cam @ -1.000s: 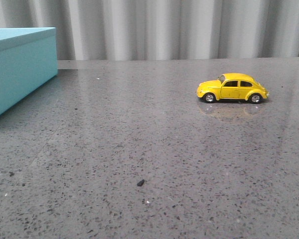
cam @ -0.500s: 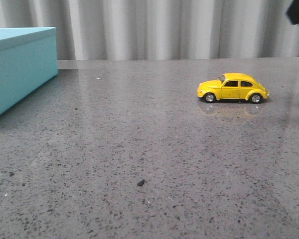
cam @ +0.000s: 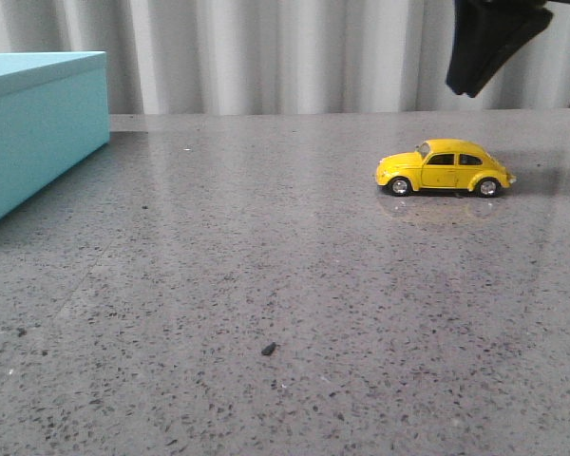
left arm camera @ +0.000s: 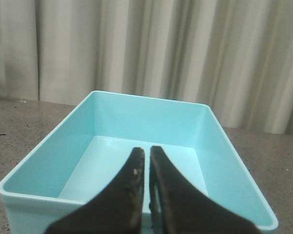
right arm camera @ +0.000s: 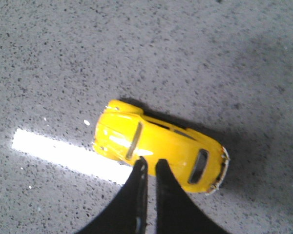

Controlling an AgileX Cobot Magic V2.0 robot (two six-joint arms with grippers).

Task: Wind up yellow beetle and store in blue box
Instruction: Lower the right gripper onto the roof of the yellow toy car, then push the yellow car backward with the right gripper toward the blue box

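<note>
Here the right gripper (cam: 470, 87) hangs above the beetle (cam: 444, 167), well clear of it, its fingers drawn nearly together with only a thin slit between them and nothing held. From the right wrist view the beetle (right arm camera: 158, 146) lies straight below the fingertips, its length running crosswise to them, all four wheels on the grey table (cam: 266, 285). The left gripper (left arm camera: 146, 155) is likewise pinched almost closed and empty, held level and pointing toward the open box (left arm camera: 219, 141), whose floor looks bare. The box (cam: 38, 123) sits far off to the left gripper's side, well apart from the car.

The beetle looks small, light and rigid, with a glossy rounded shell that would likely slip under a grip on roof or bonnet. The flatter door sides, between the wheels, seem the safest hold. The fingers must spread first, then straddle the body across its width. It rolls freely, so an off-centre touch could send it away.
</note>
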